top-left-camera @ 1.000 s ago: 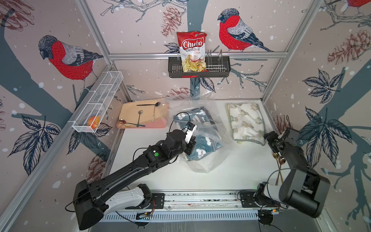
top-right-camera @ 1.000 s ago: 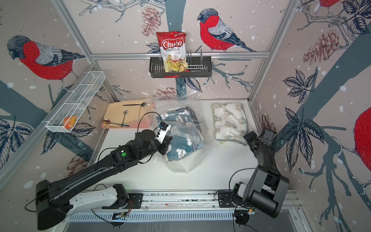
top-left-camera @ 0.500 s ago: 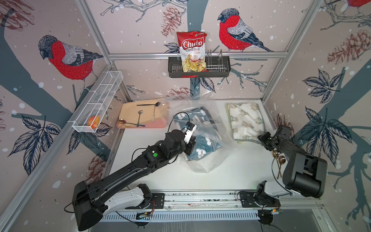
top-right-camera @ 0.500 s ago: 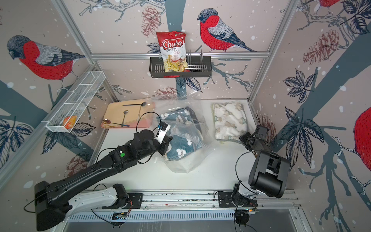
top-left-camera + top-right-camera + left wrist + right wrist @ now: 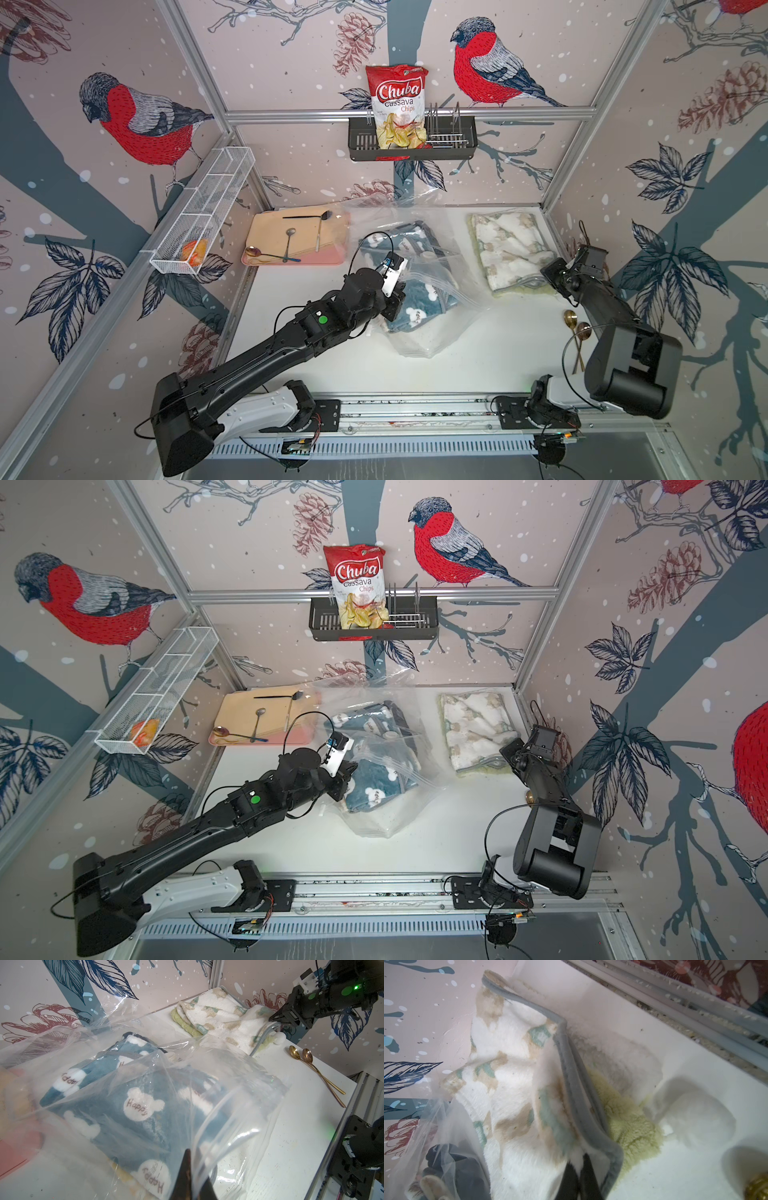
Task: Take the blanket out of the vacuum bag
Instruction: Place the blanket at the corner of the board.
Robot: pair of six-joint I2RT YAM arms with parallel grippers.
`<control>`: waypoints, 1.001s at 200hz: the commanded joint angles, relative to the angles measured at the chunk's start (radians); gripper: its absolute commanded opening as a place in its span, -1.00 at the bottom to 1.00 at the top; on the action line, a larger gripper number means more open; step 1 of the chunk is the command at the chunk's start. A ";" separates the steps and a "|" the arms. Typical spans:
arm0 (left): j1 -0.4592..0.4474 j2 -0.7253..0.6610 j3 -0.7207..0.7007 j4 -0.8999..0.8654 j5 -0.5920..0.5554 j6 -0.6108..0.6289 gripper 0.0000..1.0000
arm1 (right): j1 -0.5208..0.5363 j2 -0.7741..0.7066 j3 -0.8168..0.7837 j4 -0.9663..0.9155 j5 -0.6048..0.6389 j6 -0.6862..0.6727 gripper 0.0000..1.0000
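The vacuum bag [image 5: 451, 286] [image 5: 409, 762] lies crumpled mid-table, clear and crinkly, with a folded blue blanket [image 5: 415, 305] [image 5: 374, 789] [image 5: 133, 1109] inside, printed with white "Happy" bears. My left gripper [image 5: 397, 299] [image 5: 343, 785] [image 5: 192, 1180] is at the bag's left side, shut on a fold of its plastic film. A second, cream-white blanket [image 5: 507, 245] [image 5: 473, 725] [image 5: 517, 1093] lies outside the bag at the right. My right gripper [image 5: 546, 270] [image 5: 505, 750] [image 5: 579, 1169] is shut on its grey-trimmed near corner.
A pink tray [image 5: 266, 261] with a board and spoons sits at the back left. Two gold spoons [image 5: 575, 332] lie by the right wall under the right arm. On the walls hang a wire basket [image 5: 203, 208] and a black rack [image 5: 453, 141] holding a red chips bag [image 5: 399, 104].
My right gripper has moved in to the cream-white blanket's near corner and shut on it. The left arm has kept its hold on the bag, barely moving.
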 commanded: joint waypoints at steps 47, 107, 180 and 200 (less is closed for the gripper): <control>-0.002 0.001 0.006 0.034 0.002 0.001 -1.00 | -0.002 0.076 0.029 -0.042 0.181 -0.038 -0.88; -0.002 -0.003 0.004 0.034 0.004 0.000 -1.00 | 0.051 0.046 0.008 -0.050 0.223 -0.017 0.30; -0.004 0.016 0.001 0.034 0.018 0.002 -1.00 | 0.266 -0.222 -0.021 -0.047 -0.049 -0.027 -0.09; -0.003 0.040 0.009 0.020 0.038 0.007 -0.93 | 0.424 -0.294 -0.019 -0.054 -0.026 -0.021 -0.51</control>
